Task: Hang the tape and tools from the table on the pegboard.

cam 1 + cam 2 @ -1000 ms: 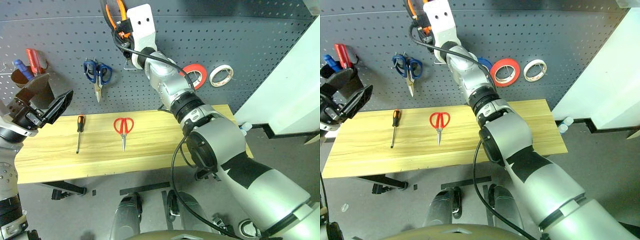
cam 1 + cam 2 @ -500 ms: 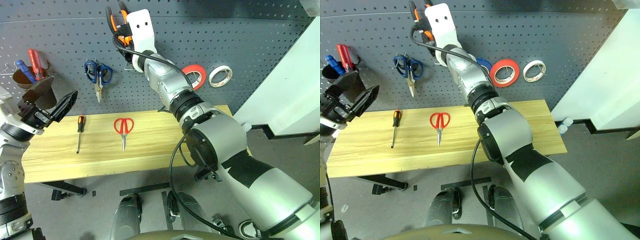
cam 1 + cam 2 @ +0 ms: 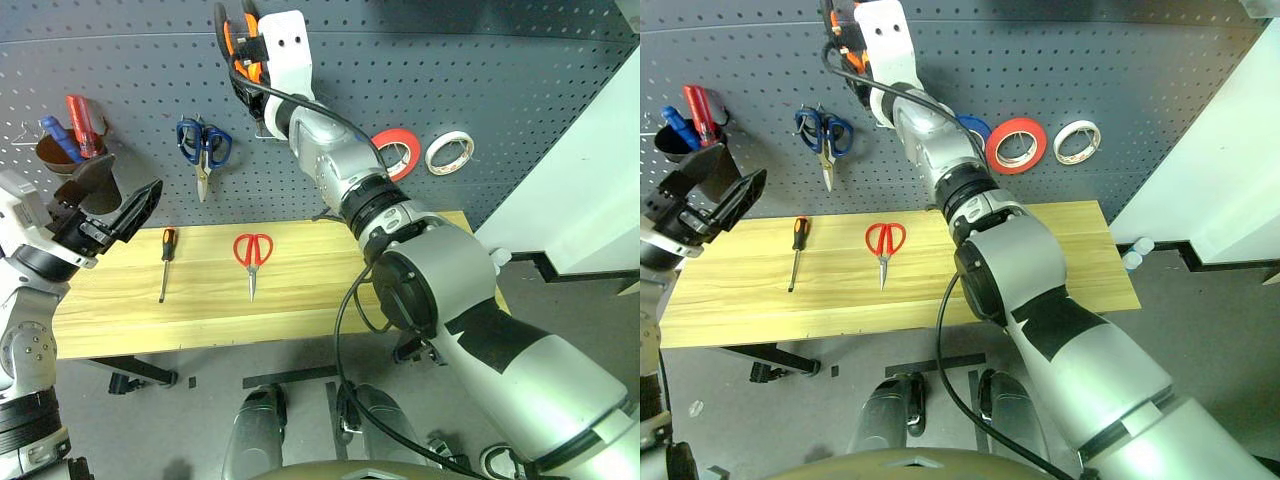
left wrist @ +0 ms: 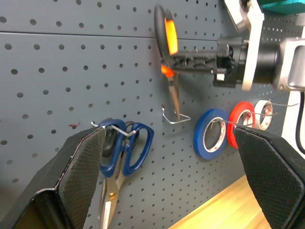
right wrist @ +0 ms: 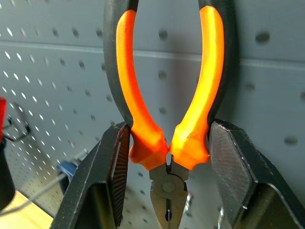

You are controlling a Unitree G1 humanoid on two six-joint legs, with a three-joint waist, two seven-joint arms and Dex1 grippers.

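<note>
Up on the pegboard [image 3: 520, 90], the right gripper [image 5: 167, 157] clamps the pliers [image 5: 164, 95], nose seemingly just above a metal hook [image 4: 175, 116]. The left gripper [image 4: 176, 176] hangs spread wide, empty; red scissors [image 3: 252, 255] and screwdriver [image 3: 165, 260] lie on the table [image 3: 300, 305] below its fingers.
</note>
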